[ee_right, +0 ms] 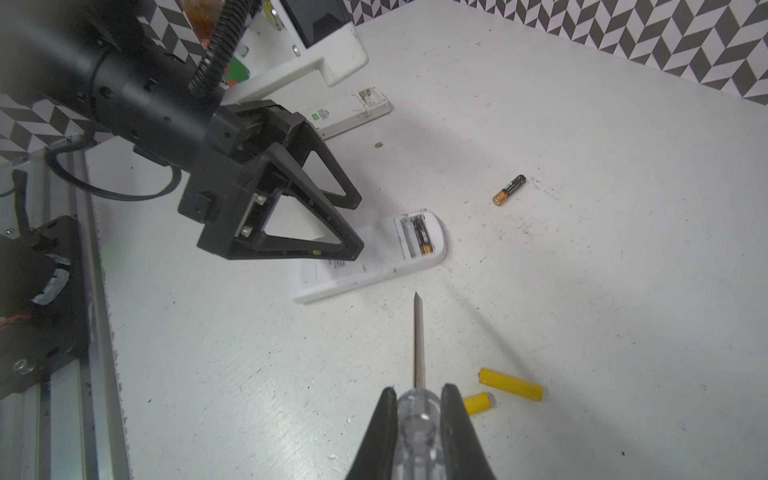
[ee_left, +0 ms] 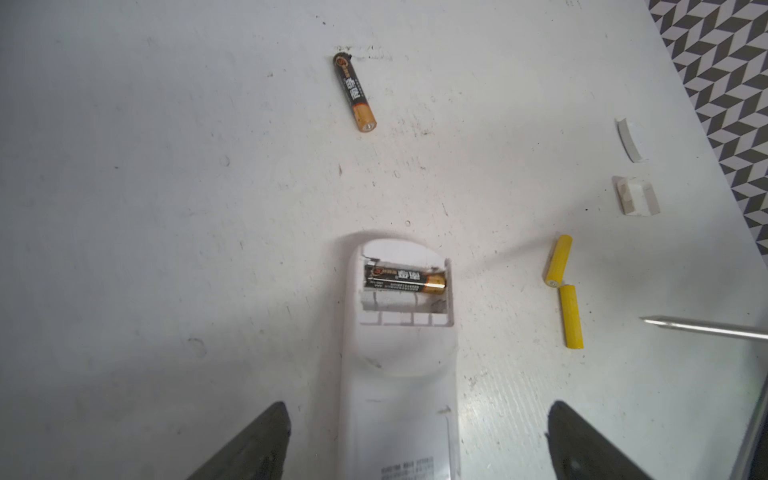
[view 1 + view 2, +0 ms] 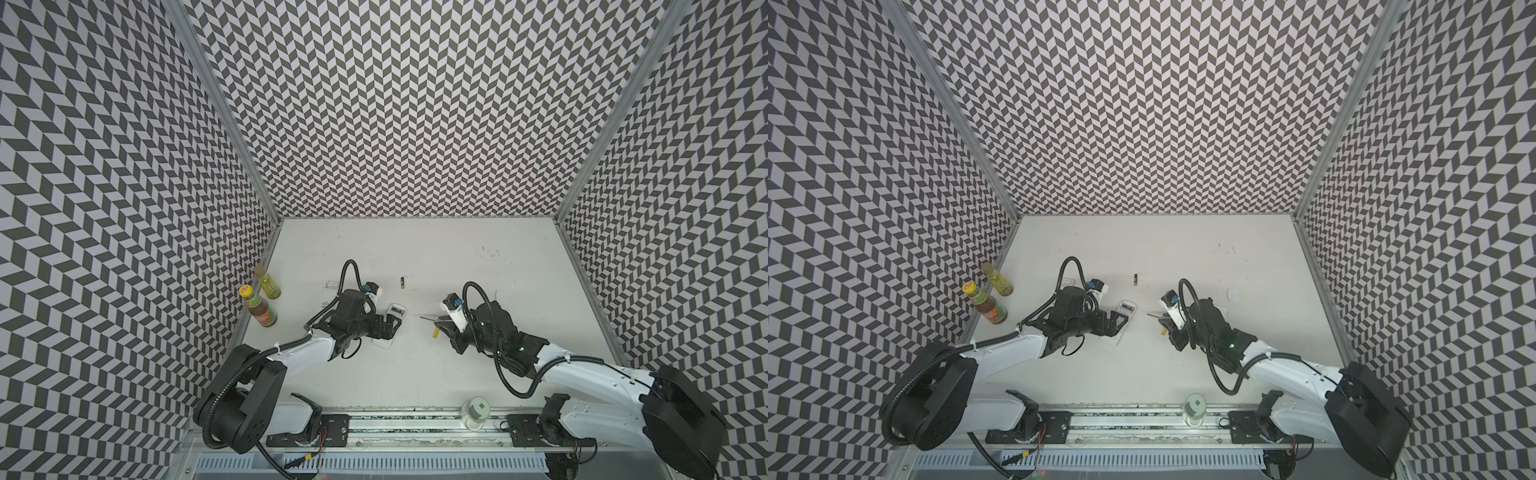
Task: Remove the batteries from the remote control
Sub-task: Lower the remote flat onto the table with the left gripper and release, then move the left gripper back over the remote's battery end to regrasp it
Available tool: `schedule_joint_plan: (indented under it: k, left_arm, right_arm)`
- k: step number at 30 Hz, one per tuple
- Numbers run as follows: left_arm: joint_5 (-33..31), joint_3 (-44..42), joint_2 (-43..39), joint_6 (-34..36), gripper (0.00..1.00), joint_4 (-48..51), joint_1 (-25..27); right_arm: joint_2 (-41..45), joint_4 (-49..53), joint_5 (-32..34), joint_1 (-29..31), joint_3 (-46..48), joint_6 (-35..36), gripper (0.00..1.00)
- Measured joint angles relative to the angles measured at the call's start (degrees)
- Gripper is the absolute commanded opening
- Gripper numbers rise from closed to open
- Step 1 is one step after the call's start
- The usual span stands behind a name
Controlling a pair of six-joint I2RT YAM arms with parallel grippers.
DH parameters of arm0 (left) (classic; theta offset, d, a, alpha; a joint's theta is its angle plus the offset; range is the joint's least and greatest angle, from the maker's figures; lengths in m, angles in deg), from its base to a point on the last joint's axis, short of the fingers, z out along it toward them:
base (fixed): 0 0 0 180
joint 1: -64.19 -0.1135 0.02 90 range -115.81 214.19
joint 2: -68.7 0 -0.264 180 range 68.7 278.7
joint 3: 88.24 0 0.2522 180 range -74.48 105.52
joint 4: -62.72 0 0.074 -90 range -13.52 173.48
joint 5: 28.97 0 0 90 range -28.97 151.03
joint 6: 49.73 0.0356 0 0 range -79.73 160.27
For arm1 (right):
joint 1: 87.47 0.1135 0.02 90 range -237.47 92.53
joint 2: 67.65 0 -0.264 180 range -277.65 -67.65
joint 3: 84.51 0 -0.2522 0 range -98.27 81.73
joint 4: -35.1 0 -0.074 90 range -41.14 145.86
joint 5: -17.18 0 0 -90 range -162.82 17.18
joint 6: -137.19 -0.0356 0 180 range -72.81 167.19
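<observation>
Right now you are on the last cell: three already lie out on the desk (image 2: 166, 208), and one black battery (image 2: 405, 282) sits in the open battery bay (image 2: 399, 305) of the remote control (image 2: 399, 374), in the slot nearer its rounded end, the slot beside it bare. In a top view the remote control lies just left of centre, the loose black battery (image 3: 402, 282) above it toward the back wall, and the two yellow batteries (image 3: 436, 333) right of centre, end to end. Your left claw (image 2: 417, 409) stands wide, a finger on either side of the remote control and clear of it. Your right claw (image 1: 419, 392) is clamped on the clear handle of the screwdriver (image 1: 419, 340), whose tip points toward the remote control but stops short of it. Next, I judge, you should pinch the remote control steady with the left claw, then work the tip under the black battery's end and lever it out.
</observation>
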Motion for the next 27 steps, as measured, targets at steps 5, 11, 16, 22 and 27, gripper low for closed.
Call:
schedule_joint_plan:
  k: [5,11,16,22,27]
  left_arm:
    - [0.87,0.13,-0.92,0.96,1.00,0.02,-1.42]
    - [1.49,1.42,-2.91,3.37,1.00,-0.07,-5.18]
    - [2.47,1.57,-4.11,6.84,1.00,-2.08,-8.28]
    - [4.37,4.28,-5.20,14.08,1.00,-1.33,-12.09]
    - [5.35,7.91,-6.91,20.37,1.00,0.85,-14.14]
  right_arm:
    - [-1.64,-0.74,-0.28,0.26,-0.07,-0.63,0.00]
    - [-6.49,-2.47,-0.79,0.81,-0.72,-0.87,0.00]
    - [-10.67,-3.08,-1.18,1.18,-1.27,-0.79,0.00]
    - [-14.23,-4.57,-1.27,1.16,-2.51,-0.02,0.00]
    - [-18.14,-6.29,-1.92,1.16,-4.72,0.52,0.00]
